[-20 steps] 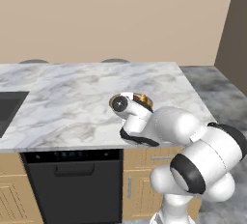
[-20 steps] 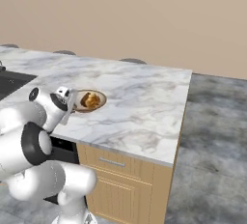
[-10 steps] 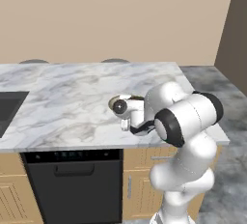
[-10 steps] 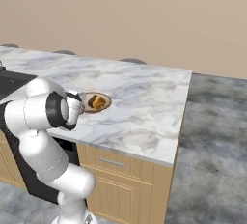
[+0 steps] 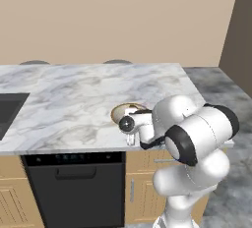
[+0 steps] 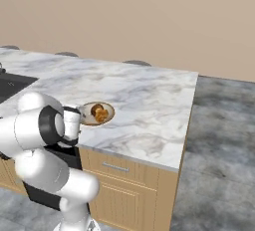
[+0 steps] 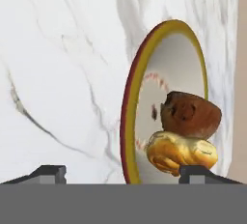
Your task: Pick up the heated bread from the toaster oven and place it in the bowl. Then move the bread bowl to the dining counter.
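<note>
Since a second ago, my two-finger gripper (image 7: 123,172) has moved in around the bowl's rim, its fingers still wide apart; the arm's elbow has also shifted slightly over the counter edge.

Taking the wide white marble dining counter with grey veins (image 5: 74,99) as my landmark: it runs across both base views above tan cabinets (image 6: 124,185) and a black dishwasher front (image 5: 74,187). My white arm with dark joints (image 5: 197,133) bends in over the counter's near edge.

Resting on the counter, near that front edge and just ahead of my wrist, sits the shallow round bowl with a tan-brown rim and pale cream inside (image 6: 108,109). Through the hand camera the bowl's rim (image 7: 129,117) stands between the two spread dark fingertips (image 7: 48,172), and I can see no contact with either.

Inside the bowl lies the small knobbly golden-orange bread (image 7: 181,153), touching a dark brown chunk (image 7: 190,114) beside it.
</note>
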### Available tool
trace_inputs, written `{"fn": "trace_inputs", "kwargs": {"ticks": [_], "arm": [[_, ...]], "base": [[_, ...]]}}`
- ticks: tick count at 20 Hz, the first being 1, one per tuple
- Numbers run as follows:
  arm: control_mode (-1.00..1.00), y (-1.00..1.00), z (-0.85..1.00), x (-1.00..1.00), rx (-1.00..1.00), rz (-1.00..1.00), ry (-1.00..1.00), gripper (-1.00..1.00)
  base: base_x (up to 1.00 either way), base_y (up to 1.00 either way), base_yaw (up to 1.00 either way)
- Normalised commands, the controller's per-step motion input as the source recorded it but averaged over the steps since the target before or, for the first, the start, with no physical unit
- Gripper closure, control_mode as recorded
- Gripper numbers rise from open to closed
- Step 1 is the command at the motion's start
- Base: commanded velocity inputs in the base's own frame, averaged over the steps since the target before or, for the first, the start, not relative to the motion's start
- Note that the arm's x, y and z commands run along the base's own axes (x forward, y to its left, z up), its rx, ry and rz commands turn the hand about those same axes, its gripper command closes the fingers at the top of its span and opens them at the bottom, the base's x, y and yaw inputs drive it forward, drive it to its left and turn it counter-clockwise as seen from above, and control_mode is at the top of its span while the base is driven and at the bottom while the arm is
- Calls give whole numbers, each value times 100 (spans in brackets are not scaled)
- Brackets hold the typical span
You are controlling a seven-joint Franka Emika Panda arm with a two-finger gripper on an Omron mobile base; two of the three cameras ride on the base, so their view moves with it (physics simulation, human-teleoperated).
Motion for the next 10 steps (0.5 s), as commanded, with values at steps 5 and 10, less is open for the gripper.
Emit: {"fn": "trace_inputs", "kwargs": {"ticks": [5,10], "arm": [[-100,26,69,-100,0,0,0,-100],[-100,8,99,-100,-1,0,-9,-100]], "base": [[0,0,0],[0,0,0]]}}
